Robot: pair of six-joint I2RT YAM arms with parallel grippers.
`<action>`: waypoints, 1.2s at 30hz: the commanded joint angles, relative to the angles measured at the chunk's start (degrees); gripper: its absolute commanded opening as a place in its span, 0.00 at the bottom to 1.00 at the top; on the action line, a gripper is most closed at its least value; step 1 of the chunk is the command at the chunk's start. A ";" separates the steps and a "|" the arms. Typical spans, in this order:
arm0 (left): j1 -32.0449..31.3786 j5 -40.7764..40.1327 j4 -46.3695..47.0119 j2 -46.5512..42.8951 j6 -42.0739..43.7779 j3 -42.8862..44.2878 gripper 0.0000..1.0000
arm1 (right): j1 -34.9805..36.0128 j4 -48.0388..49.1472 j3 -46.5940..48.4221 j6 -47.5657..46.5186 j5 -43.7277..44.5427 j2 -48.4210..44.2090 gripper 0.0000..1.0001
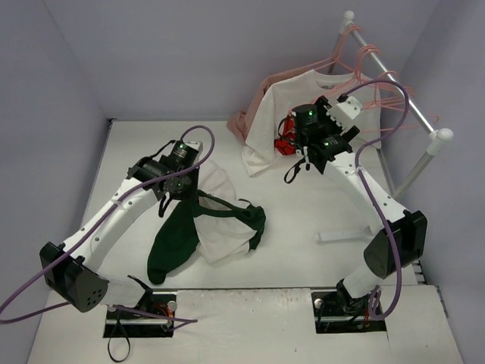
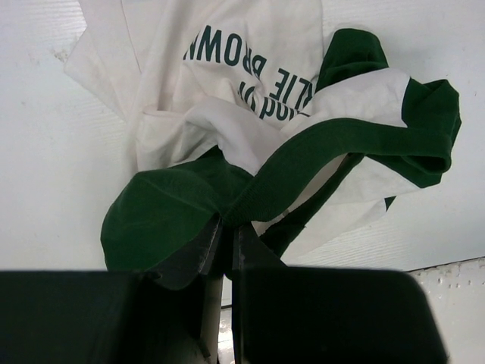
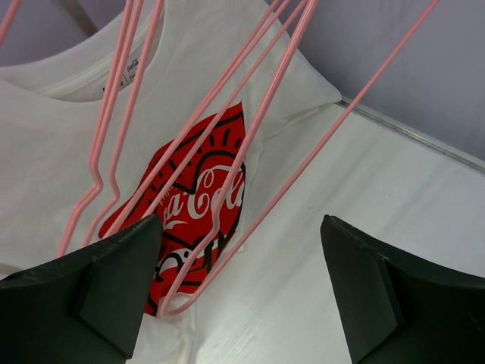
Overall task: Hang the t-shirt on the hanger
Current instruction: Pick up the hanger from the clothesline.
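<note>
The t-shirt [image 1: 220, 227], white with dark green sleeves and trim, lies crumpled on the table left of centre. My left gripper [image 1: 180, 189] is shut on its green fabric, and the left wrist view shows the fingers pinching a green fold [image 2: 227, 227] with the t-shirt [image 2: 250, 114] spread beyond. Several pink hangers [image 1: 364, 64] hang on the rail at the back right. My right gripper [image 1: 299, 140] is open beside them. In the right wrist view [image 3: 242, 254] the lower corner of a pink hanger [image 3: 312, 157] hangs between the open fingers, untouched.
A white t-shirt with a red logo [image 3: 204, 189] hangs behind the hangers, also seen from above [image 1: 284, 106]. A pale pink garment [image 1: 246, 117] hangs beside it. The metal rail [image 1: 402, 95] runs along the back right. A white strip [image 1: 345, 233] lies on the table.
</note>
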 commanded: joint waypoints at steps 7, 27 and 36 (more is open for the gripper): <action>0.56 0.06 1.15 -2.71 0.57 -0.43 0.00 | -1.90 1.92 5.23 4.53 2.58 2.44 0.78; 1.11 -0.06 0.90 -4.07 1.63 -1.46 0.00 | -3.68 1.92 -1.59 5.30 1.55 -4.41 0.07; 1.44 0.79 1.05 -2.83 2.26 -1.16 0.00 | -3.77 1.92 -6.22 3.61 0.60 -10.33 0.01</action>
